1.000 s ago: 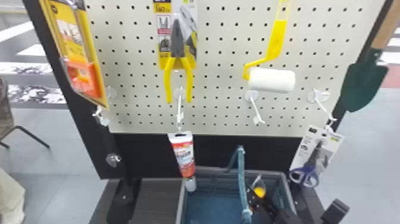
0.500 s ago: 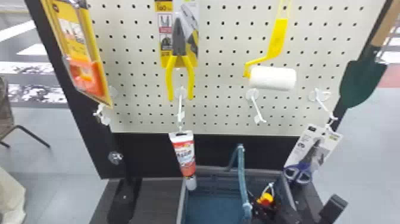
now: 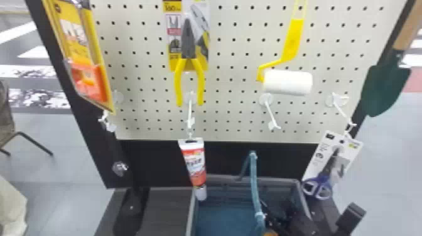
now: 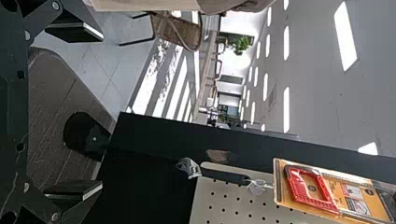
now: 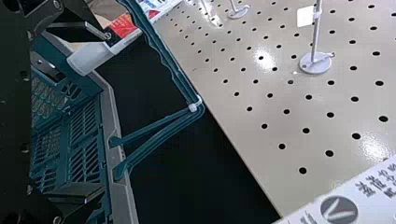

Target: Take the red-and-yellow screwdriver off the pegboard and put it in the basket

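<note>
Pale floor point(image 3: 59, 169) runs off at far L, w/ the pegboard point(image 3: 226, 117) upright in front of you. Your L gripper point(image 4: 102, 110) is parked off that side, fingers wide apart, nothing in them; leave it be. Next come the saw pack point(image 3: 72, 47) and the pliers point(image 3: 188, 40), w/ the tube point(image 3: 195, 166) hanging low over the basket's L side.

Ctr., the basket point(image 3: 219, 178) sits on the worktop point(image 3: 166, 213), its handle point(image 3: 254, 182) standing up. Just R of that, at the bottom edge, is an orange-yellow bit, prob. the screwdriver point(image 3: 270, 233), down at the basket; can't tell how it lies.

Your R gripper point(image 5: 105, 111) is at the basket too, fingers well spread, nothing seen btwn them, so I'd call it let go. Step now is prob. the back-out. Keep the fingers spread, confirm the tool's below the rim, then lift slow & straight, no twist. Mind the handle: hook it & you'd drag or tip the basket. Swing wide of the scissors point(image 3: 329, 164) at R; trowel point(image 3: 386, 84) is beyond, well apart.
</note>
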